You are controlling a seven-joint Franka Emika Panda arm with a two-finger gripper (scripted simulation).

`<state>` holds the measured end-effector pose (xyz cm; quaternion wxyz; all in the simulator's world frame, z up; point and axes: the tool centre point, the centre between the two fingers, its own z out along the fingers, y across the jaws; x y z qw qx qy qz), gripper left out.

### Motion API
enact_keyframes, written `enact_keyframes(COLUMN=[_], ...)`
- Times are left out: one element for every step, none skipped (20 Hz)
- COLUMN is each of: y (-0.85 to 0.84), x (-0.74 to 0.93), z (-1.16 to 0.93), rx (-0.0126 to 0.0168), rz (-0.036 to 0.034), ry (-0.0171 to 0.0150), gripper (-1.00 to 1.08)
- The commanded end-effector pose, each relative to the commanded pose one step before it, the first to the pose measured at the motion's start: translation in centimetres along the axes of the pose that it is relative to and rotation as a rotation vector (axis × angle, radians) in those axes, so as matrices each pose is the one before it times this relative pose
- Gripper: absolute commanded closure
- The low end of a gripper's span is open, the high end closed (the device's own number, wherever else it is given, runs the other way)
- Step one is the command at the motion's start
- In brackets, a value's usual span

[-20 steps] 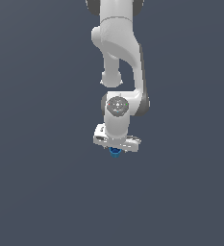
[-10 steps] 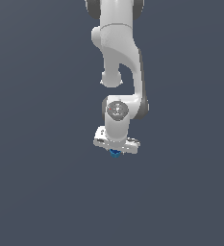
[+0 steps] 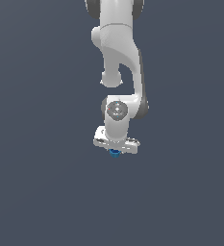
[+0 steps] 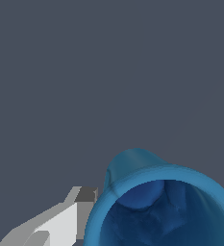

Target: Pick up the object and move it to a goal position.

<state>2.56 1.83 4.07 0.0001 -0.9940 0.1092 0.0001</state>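
The white arm [image 3: 118,57] descends from the 12 o'clock edge of the exterior view and ends in the gripper [image 3: 115,153], which sits slightly below frame centre against a plain dark grey-blue floor [image 3: 36,192]. The blue cup [image 3: 115,153] is visible only as a small bright patch directly beneath the gripper body, at its 6 o'clock, touching the underside of the hand. In the wrist view the blue cup [image 4: 156,206] fills the region toward 5 o'clock, tilted so that its open mouth faces the camera; the rim is bright blue and the interior is a darker, mottled blue. One light grey finger [image 4: 56,226] with a darker pad at its tip lies at the cup's 9 o'clock, its pad just against the outer wall of the cup. The opposite finger is cut off at the frame edge apart from a pale sliver at the cup's 3 o'clock. The jaws stand narrowed around the cup, gripping it by the wall. The floor behind the cup is uniform and unmarked.
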Motion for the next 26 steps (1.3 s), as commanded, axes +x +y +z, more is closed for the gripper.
enact_keyframes(y=[0.467,0.315,0.386,0.458,0.535,0.618,0.700,0.779,0.855,0.875,0.844,0.793,0.722,0.639,0.554,0.470,0.386,0.304,0.221,0.140,0.058,-0.023,-0.105,-0.162,-0.112,-0.040], x=[-0.074,-0.070,-0.088,-0.107,-0.127,-0.147,-0.164,-0.177,-0.184,-0.177,-0.162,-0.147,-0.133,-0.117,-0.101,-0.084,-0.067,-0.049,-0.030,-0.011,0.009,0.028,0.046,0.056,0.035,0.012], z=[-0.014,-0.010,-0.012,-0.015,-0.017,-0.020,-0.022,-0.025,-0.027,-0.028,-0.027,-0.025,-0.023,-0.020,-0.017,-0.015,-0.012,-0.009,-0.007,-0.004,-0.002,0.001,0.003,0.005,0.004,0.001], rx=[-0.00030,0.00000,0.00000,0.00000,0.00000,0.00000,0.00000,0.00000,0.00000,0.00000,0.00000,0.00000,0.00000,0.00000,0.00000,0.00000,0.00000,0.00000,0.00000,0.00000,0.00000,0.00000,0.00000,0.00000,0.00000,0.00000], rz=[0.00081,0.00000,0.00000,0.00000,0.00000,0.00000,0.00000,0.00000,0.00000,0.00000,0.00000,0.00000,0.00000,0.00000,0.00000,0.00000,0.00000,0.00000,0.00000,0.00000,0.00000,0.00000,0.00000,0.00000,0.00000,0.00000], ry=[0.00004,0.00000,0.00000,0.00000,0.00000,0.00000,0.00000,0.00000,0.00000,0.00000,0.00000,0.00000,0.00000,0.00000,0.00000,0.00000,0.00000,0.00000,0.00000,0.00000,0.00000,0.00000,0.00000,0.00000,0.00000,0.00000], gripper=[1.08,1.08,1.08,1.08,1.08,1.08,1.08,1.08,1.08,1.08,1.08,1.08,1.08,1.08,1.08,1.08,1.08,1.08,1.08,1.08,1.08,1.08,1.08,1.08,1.08,1.08])
